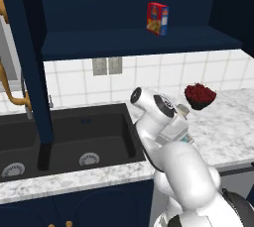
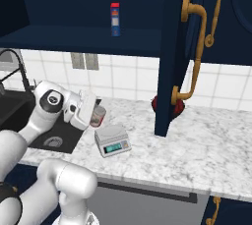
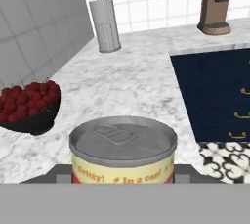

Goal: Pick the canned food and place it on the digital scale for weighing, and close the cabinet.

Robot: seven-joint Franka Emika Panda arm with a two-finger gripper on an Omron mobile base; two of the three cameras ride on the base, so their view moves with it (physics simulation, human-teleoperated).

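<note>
My gripper (image 2: 94,115) is shut on the canned food (image 2: 98,116), a short can with a silver pull-tab lid and a red-and-cream label (image 3: 122,162). It hangs just above the marble counter, by the far left corner of the light-grey digital scale (image 2: 112,141). The scale's plate is bare and its teal display faces the front. The navy cabinet (image 1: 139,42) stands open. One of its doors (image 2: 170,57), with a curved brass handle (image 2: 195,47), sticks out edge-on over the counter. The other door (image 1: 31,57) hangs over the sink.
A red and yellow box (image 1: 157,19) stands on the cabinet shelf. A dark bowl of cherries (image 1: 200,95) sits at the back of the counter near the scale. The black sink (image 1: 69,137) lies left of the arm. Farther off are a metal cylinder (image 3: 105,24) and a brown coffee machine (image 3: 217,4).
</note>
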